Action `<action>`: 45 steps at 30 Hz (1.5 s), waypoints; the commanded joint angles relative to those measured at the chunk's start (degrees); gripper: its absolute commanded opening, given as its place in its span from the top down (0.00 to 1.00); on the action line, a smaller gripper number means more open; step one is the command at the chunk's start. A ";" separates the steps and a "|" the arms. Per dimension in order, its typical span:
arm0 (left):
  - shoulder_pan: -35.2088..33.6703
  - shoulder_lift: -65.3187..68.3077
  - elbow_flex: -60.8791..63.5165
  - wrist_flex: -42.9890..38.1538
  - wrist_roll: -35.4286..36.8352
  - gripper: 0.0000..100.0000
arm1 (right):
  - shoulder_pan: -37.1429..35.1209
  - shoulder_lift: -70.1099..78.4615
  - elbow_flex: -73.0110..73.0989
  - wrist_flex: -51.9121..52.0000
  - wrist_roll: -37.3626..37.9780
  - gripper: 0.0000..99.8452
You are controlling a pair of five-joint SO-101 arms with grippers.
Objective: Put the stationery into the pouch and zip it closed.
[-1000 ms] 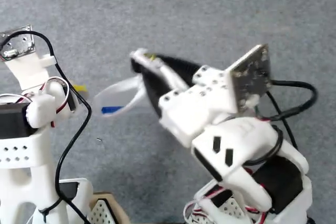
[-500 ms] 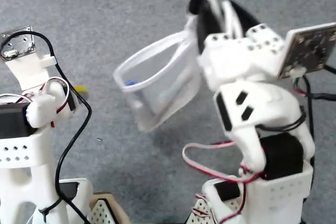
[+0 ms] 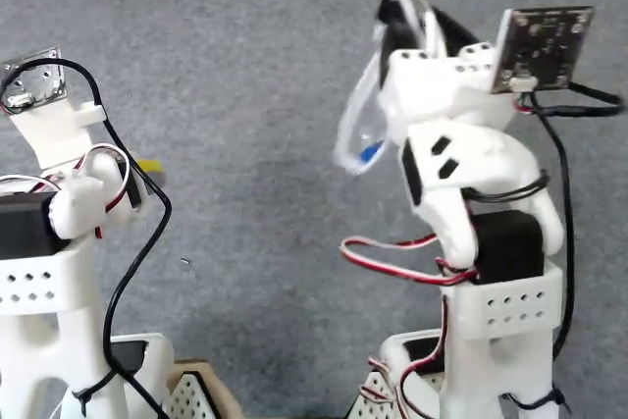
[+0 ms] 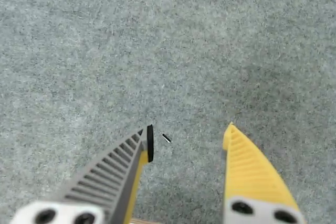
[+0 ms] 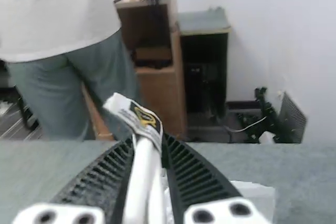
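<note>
right wrist view: the right pincer (image 5: 149,141) is clamped on the white rim of the pouch (image 5: 134,114). the pouch hangs just below it, off the table (image 3: 196,46), with a blue item (image 3: 371,152) inside. the left pincer (image 4: 190,129) gapes wide and empty, well apart. filling seems done and zipping looks next, so the pouch must be steadied while the left pincer closes in on the zip.

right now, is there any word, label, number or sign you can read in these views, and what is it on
No text can be read.
On the tag of the pouch, gripped by the right fingers: yellow and dark print, too blurred to read.
On the circuit board: marks too small to read.
</note>
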 commanded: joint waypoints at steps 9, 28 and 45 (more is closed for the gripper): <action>0.84 -0.79 -0.13 0.00 0.18 0.77 | -19.69 -0.31 -12.00 12.57 -0.97 0.99; 1.01 -0.70 -0.13 0.00 0.18 0.77 | -10.11 -0.22 -22.90 11.87 -0.44 0.99; 12.44 -1.14 -0.04 0.18 0.09 0.77 | -0.79 0.31 -6.99 1.32 -0.97 0.99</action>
